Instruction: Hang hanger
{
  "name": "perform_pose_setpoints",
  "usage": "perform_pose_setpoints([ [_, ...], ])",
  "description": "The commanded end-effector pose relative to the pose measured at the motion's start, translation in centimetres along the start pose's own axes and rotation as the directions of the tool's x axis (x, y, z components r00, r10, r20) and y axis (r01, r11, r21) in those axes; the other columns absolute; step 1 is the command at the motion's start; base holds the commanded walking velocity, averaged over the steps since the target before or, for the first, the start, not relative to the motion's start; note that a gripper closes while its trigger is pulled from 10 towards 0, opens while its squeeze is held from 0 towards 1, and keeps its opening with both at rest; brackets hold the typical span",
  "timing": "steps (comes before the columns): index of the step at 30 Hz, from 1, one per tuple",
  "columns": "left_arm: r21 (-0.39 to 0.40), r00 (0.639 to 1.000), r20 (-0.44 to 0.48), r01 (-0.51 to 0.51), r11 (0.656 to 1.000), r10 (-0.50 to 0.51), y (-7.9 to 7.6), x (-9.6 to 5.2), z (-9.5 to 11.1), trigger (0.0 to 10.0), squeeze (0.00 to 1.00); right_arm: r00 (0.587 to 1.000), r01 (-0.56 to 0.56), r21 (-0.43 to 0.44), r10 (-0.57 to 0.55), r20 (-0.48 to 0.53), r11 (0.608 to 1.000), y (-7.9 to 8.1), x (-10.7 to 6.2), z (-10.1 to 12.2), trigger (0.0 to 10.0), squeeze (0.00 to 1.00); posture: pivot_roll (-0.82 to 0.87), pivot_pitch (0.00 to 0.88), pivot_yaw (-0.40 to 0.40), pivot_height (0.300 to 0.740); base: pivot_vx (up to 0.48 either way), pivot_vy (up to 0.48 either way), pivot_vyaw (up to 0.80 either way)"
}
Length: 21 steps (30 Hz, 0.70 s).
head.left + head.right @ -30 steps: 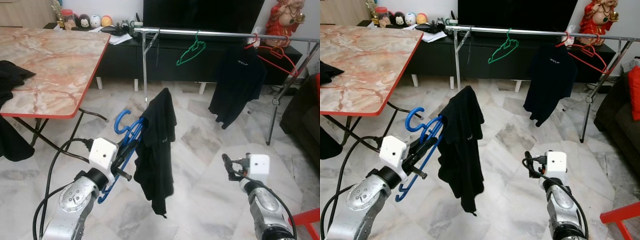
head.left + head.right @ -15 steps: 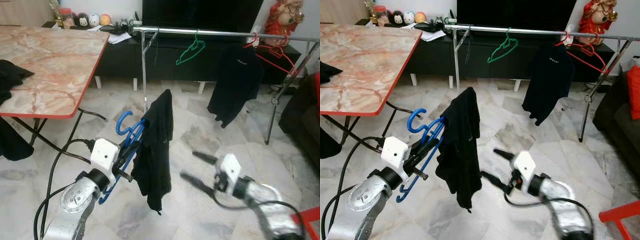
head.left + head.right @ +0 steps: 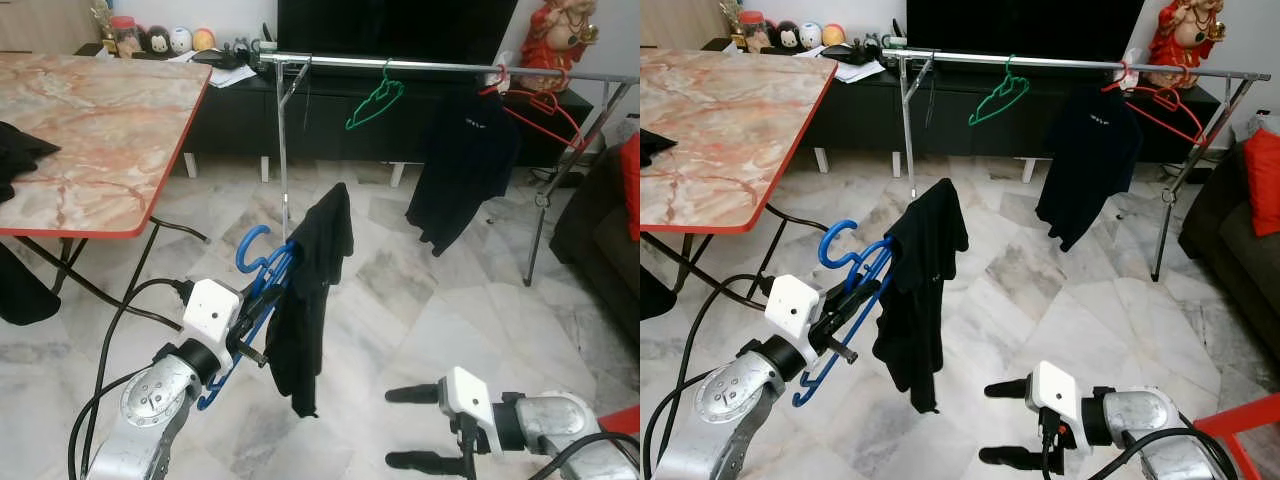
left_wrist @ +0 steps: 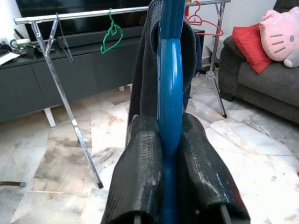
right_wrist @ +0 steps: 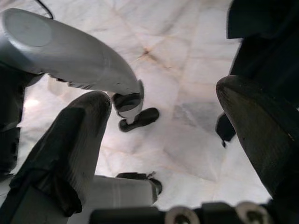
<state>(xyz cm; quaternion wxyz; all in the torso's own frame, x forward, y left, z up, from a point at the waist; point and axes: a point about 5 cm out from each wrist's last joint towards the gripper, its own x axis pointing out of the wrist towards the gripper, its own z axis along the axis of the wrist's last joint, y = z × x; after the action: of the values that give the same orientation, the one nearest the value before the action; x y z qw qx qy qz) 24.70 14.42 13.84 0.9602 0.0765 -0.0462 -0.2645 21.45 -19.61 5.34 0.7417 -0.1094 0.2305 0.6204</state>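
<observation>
The blue hanger [image 3: 252, 290], smooth glossy plastic with a rounded hook curling up and to the robot's left, carries a limp black shirt [image 3: 310, 300] draped over its far shoulder and hanging down in soft folds; it is held up over the marble floor [image 3: 420, 290], well short of the rail; the left gripper [image 4: 170, 158] is clamped on the hanger's flat blue bar, its 2 ribbed black fingers [image 4: 140, 172] pressing from either side; the right gripper [image 3: 425, 428] sits low before the robot's body with its 2 fingers spread wide and nothing between them, pointing toward the shirt's hem; the step in hand looks like moving the open right gripper near the shirt while the left holds the hanger still, with hanging not yet done; the next move probably calls for closing the gap to the chrome rail [image 3: 420, 66], raising the hook above it and lowering it onto a bare stretch, likely between the thin green hanger [image 3: 375, 100] and the rack's upright; further right on the rail hang another dark shirt [image 3: 465, 160] and wiry red hangers [image 3: 540, 105]; a pink-veined marble-topped table [image 3: 90, 120] stands to the left.
</observation>
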Motion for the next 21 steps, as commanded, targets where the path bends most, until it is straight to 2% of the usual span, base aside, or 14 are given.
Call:
perform_pose_setpoints([
  [1,0.032,0.999,0.039,0.022,0.999,-0.024,-0.2,0.5,0.8,10.0,0.00,1.000,-0.023,-0.003,0.023,-0.001,1.000,0.1,-0.2,0.2,0.0,0.00,0.05,0.013,-0.099,0.740,0.000,0.000,0.00],
  [6,0.036,0.999,0.039,0.024,0.999,-0.025,-0.2,0.5,0.9,10.0,0.00,0.994,-0.108,0.016,0.108,-0.007,0.994,1.0,0.3,0.3,0.0,0.00,0.05,0.016,-0.101,0.740,0.000,0.000,0.00],
  [9,0.037,0.999,0.040,0.024,0.999,-0.026,-0.3,0.5,0.9,10.0,0.00,0.985,-0.155,0.032,0.157,-0.065,0.987,1.6,0.4,-0.3,0.0,0.00,0.05,0.018,-0.105,0.740,0.000,0.000,0.00],
  [14,0.037,0.999,0.042,0.021,0.999,-0.022,-0.3,0.5,1.0,10.0,0.00,0.979,-0.192,0.047,0.195,-0.059,0.980,2.1,0.5,-0.3,0.0,0.00,0.05,0.017,-0.108,0.740,0.000,0.000,0.00],
  [18,0.036,0.999,0.043,0.020,0.999,-0.021,-0.4,0.5,1.0,10.0,0.00,0.977,-0.201,0.056,0.204,-0.060,0.978,2.3,0.5,-0.3,0.0,0.00,0.05,0.018,-0.113,0.740,0.000,0.000,0.00],
  [21,0.035,0.999,0.043,0.015,0.999,-0.016,-0.4,0.4,0.9,10.0,0.00,0.989,-0.135,0.033,0.137,-0.053,0.990,1.7,1.0,-0.3,0.0,0.00,0.05,0.019,-0.115,0.740,0.000,0.000,0.00],
])
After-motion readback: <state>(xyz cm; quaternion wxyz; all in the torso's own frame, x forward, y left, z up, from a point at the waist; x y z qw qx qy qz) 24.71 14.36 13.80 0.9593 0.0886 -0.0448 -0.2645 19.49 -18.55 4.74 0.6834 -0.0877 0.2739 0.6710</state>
